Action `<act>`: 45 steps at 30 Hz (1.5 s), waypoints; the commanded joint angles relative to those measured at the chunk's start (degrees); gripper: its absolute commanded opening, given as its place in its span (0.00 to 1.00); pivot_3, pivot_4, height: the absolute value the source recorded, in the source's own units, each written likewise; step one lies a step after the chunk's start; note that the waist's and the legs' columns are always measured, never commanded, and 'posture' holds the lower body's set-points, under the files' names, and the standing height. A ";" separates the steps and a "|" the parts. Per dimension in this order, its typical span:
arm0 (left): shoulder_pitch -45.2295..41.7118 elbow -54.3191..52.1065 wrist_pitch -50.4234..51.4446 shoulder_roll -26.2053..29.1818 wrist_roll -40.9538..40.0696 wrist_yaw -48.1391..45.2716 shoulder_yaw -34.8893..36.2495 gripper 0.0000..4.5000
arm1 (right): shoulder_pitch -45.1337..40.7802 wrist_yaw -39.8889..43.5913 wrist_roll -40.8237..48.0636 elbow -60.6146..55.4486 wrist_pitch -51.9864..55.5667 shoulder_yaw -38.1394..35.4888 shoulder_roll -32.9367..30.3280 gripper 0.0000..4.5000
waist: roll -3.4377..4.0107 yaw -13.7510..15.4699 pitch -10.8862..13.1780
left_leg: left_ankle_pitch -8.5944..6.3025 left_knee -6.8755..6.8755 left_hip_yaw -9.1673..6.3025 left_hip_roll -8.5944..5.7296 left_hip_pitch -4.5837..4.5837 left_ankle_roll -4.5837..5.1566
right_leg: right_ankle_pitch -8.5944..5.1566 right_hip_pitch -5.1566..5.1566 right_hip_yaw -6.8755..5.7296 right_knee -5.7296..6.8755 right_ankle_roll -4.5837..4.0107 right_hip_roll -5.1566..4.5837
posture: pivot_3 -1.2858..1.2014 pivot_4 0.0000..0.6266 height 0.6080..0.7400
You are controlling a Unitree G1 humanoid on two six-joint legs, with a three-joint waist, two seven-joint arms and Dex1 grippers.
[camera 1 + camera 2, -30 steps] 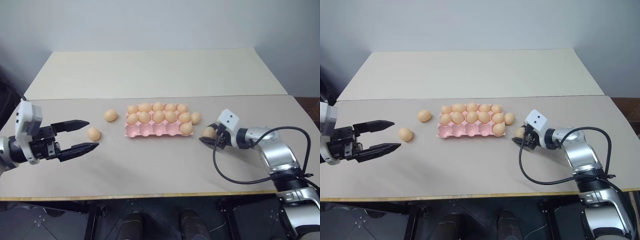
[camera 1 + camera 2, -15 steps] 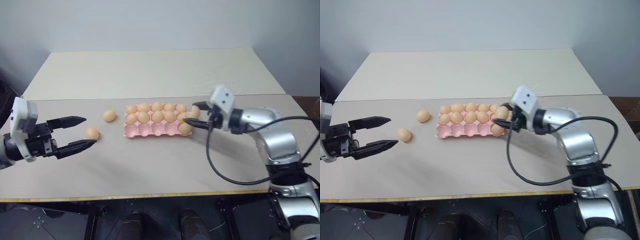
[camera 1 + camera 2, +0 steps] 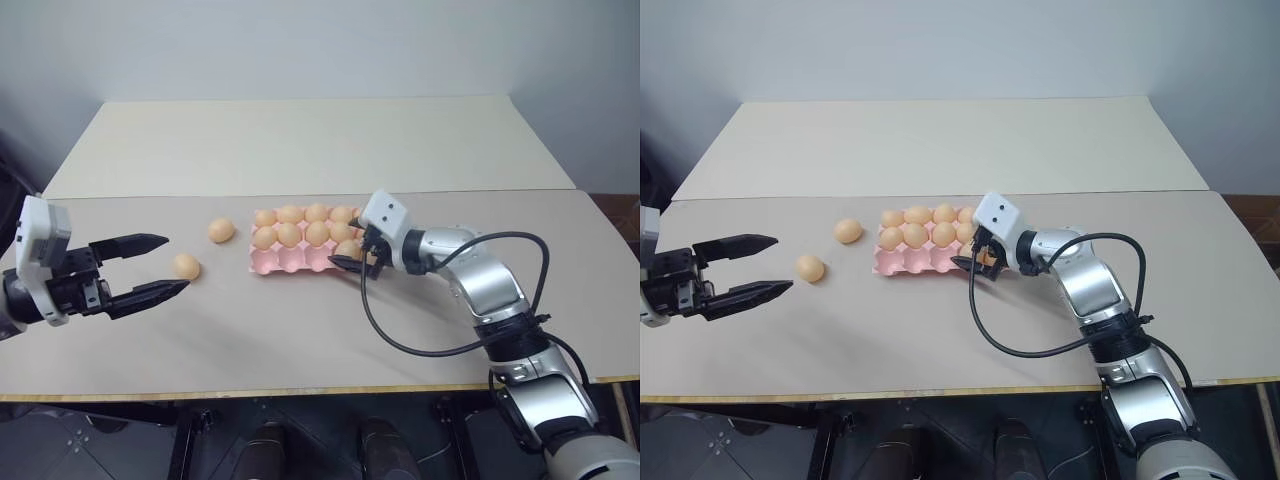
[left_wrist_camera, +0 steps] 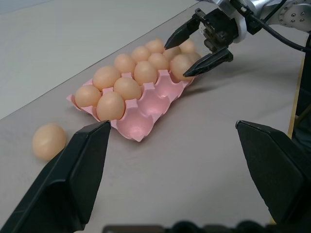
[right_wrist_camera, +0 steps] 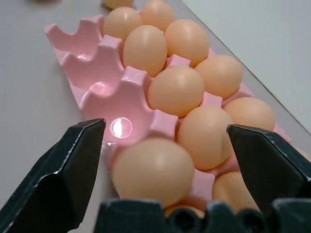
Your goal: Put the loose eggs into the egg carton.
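The egg carton lies in the middle of the surface, with most of its cups full and the row nearest the robot mostly bare. Two loose eggs lie on the surface just left of the carton. The right gripper is spread wide over the carton's right end with an egg between its fingers, and the left gripper waits spread apart, left of the carton.
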 commanded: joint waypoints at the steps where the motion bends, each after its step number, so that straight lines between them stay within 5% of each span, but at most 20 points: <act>1: -0.23 -0.41 -1.40 0.78 -0.29 -0.15 1.66 1.00 | 0.23 0.30 3.15 -7.55 2.51 -4.50 -1.54 0.99 | 0.00 0.04 0.00 | 0.00 0.00 0.00 0.00 0.00 0.00 | 0.00 0.00 0.00 0.00 0.00 0.00 | 0.52 0.24 1.00; 7: -1.78 2.85 -2.79 1.24 0.85 -0.94 0.41 1.00 | 6.22 4.51 11.75 -19.11 6.48 -15.85 -10.31 0.99 | 0.00 0.66 0.00 | 0.00 0.00 -0.02 -0.01 -0.01 0.00 | 0.00 0.06 -0.06 -0.05 0.00 -0.01 | 0.52 0.24 1.00; 17: -0.20 5.75 -4.20 1.48 1.71 -2.61 1.73 1.00 | 28.88 17.41 21.83 -24.12 1.84 -38.41 -26.39 0.99 | -0.02 -0.03 0.00 | -0.02 -0.01 0.08 0.03 0.17 0.04 | 0.00 0.24 0.00 -0.05 0.01 0.01 | 0.52 0.24 1.00; 26: -1.14 5.33 -3.94 1.10 1.48 -2.02 0.56 1.00 | 25.55 11.96 17.32 -17.18 -2.67 -30.36 -25.17 0.99 | -0.02 -0.02 0.00 | -0.02 -0.01 0.17 0.06 0.20 0.04 | 0.00 0.26 0.08 -0.06 0.00 0.04 | 0.52 0.24 1.00; 32: -2.45 4.88 -3.74 0.84 1.21 -1.41 -0.65 1.00 | 11.64 5.32 7.09 1.41 -8.62 -17.26 -16.85 0.99 | -0.02 -0.15 0.00 | -0.02 -0.01 0.18 0.06 0.23 0.04 | 0.01 0.21 0.10 -0.03 -0.01 0.04 | 0.52 0.24 1.00; 45: -0.09 2.99 -2.79 1.09 0.31 -0.97 1.82 1.00 | -2.24 -2.72 -4.31 32.67 -19.56 -9.62 -6.05 0.99 | -0.02 0.04 0.00 | -0.01 -0.02 0.17 0.05 0.10 0.02 | 0.02 0.09 0.10 -0.02 -0.02 0.04 | 0.52 0.24 1.00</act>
